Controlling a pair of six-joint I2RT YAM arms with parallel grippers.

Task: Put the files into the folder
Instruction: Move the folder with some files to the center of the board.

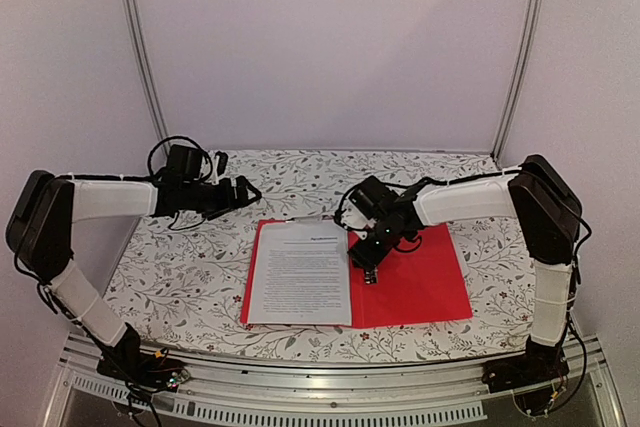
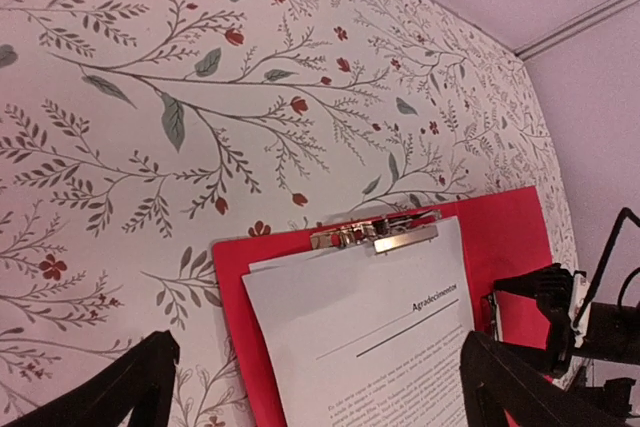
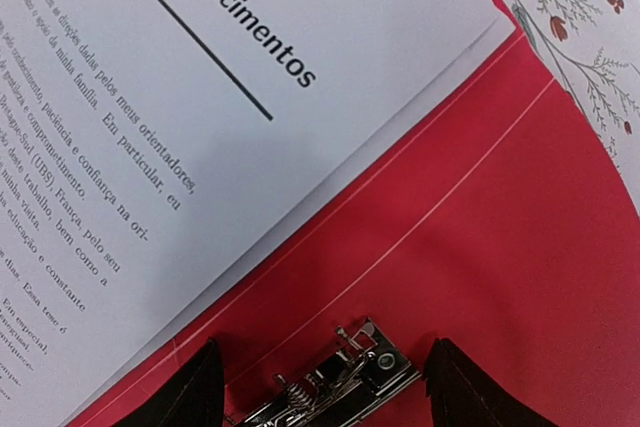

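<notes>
My right claw (image 1: pixel 368 271) spreads wide just over the open red folder (image 1: pixel 420 287), a metal clip (image 3: pixel 340 382) between my fingers. The papers (image 1: pixel 300 277) lie on the folder's left half, at my nine o'clock.

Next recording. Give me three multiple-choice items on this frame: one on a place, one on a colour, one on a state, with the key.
1. Where do the files lie relative to the folder?
A) on its left half
B) beside it
C) under it

2. What colour is the folder?
A) blue
B) red
C) green

3. How is the left end effector?
A) shut on a sheet
B) out of view
C) open, holding nothing

Key:
1 A: the top view shows the sheets covering the left half of the opened folder.
2 B: its bare right half is red in every view.
3 C: the left wrist view shows it spread wide off to the side of the sheets, gripping nothing.
</notes>
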